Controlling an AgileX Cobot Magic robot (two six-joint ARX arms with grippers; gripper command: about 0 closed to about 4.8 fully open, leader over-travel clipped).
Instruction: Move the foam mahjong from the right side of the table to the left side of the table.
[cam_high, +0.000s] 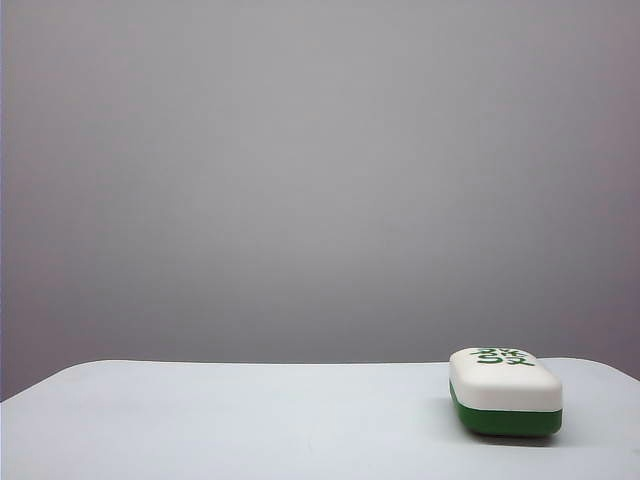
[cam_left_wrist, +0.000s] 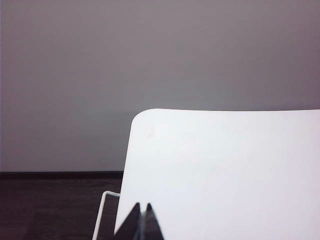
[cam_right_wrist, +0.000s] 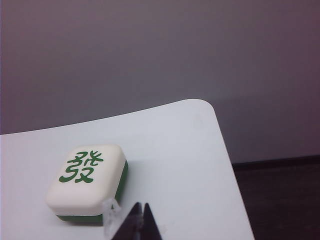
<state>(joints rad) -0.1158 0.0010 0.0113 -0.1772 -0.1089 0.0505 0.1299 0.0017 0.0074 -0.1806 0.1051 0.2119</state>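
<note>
nothing grasped yet: foam mahjong (cam_high: 505, 390) lies right on the worktop (cam_high: 250, 420); right gripper (cam_right_wrist: 142, 210) near it and left gripper (cam_left_wrist: 142, 212) both pinched together; right must spread, then grasp.

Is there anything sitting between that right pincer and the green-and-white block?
Nothing: in the right wrist view only bare table separates the shut right pincer from the foam mahjong. The left pincer is shut too.

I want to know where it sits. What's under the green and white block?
The foam mahjong lies flat on the white table, printed face up. Its underside is hidden. Both grippers, left and right, look shut and touch nothing.
</note>
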